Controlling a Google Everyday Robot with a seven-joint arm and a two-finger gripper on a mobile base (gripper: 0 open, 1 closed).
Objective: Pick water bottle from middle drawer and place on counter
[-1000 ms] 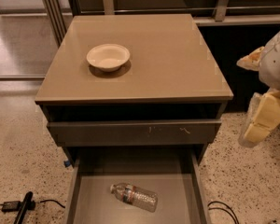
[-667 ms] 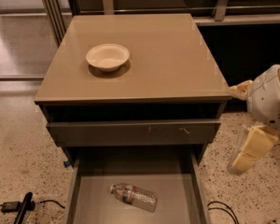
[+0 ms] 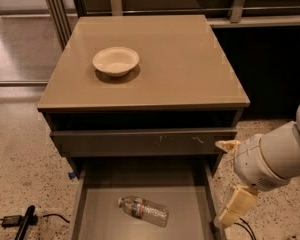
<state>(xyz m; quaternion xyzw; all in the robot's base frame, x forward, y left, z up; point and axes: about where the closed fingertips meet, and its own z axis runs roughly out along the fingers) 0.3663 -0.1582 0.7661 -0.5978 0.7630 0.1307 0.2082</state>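
Observation:
The water bottle lies on its side on the floor of the open middle drawer, cap pointing left. The tan counter tops the cabinet and carries a cream bowl. My gripper hangs at the right of the cabinet, beside the drawer's right wall, with its cream fingers spread apart and nothing between them. It is to the right of the bottle and above its level, not touching it.
The closed drawer front with pale scratches sits above the open drawer. A black tool and cable lie on the speckled floor at lower left. A dark wall panel stands behind the arm at right.
My gripper has moved down and to the left, from beside the counter's right edge to beside the open drawer's right wall. The bottle and bowl have not moved.

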